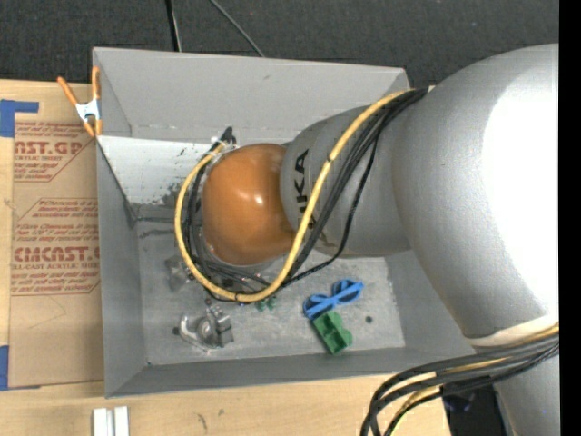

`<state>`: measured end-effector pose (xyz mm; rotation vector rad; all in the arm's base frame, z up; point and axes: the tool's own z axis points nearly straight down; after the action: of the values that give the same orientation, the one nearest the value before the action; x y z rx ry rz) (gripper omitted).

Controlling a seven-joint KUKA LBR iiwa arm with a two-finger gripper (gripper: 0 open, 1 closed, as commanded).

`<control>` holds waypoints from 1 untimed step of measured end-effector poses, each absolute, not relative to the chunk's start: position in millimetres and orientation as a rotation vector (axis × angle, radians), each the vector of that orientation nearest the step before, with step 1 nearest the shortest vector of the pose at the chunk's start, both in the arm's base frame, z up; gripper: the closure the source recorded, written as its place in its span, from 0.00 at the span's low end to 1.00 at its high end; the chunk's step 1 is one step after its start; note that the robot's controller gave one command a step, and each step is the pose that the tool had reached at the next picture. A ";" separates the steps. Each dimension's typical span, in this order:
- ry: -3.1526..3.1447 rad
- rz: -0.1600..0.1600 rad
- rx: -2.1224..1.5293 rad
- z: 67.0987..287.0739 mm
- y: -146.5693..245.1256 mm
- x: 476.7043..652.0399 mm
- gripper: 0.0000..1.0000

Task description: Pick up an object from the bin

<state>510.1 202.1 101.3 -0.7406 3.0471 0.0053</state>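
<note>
The large silver arm point(472, 180) is reaching into the grey metal bin point(254, 89) from the right and is covering much of the bin's right half. At its end, a rounded orange cover point(241, 203) is hanging over the middle of the bin, a little toward the left wall. A bundle of yellow and black cables point(300, 239) is running along the arm and looping around the cover's left and lower sides.

The jaws are sitting beneath the cover, hidden from the camera, so it cannot be told whether they are open, closed or gripping anything. Which thing they are standing over cannot be told either.

The loose things in sight are lying on the bin's floor toward the near wall. A blue plastic piece with two loops point(333, 296) is resting to the lower right of the cover, apart from it. A green block point(332, 332) is lying just below the blue piece and appears to be touching its lower end. A tiny green bit point(265, 304) is showing just beneath the lowest loop of the cables.

Toward the lower left of the floor, a small shiny metal shape point(204, 327) is showing just below the cables. Whether it is a loose thing or a part of the robot cannot be told.
</note>
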 end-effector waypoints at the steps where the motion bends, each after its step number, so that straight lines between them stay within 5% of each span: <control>1: 2.886 0.002 -1.243 111.1 202.7 478.6 0.00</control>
<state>478.6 202.7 111.1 -1.2425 2.8859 0.0016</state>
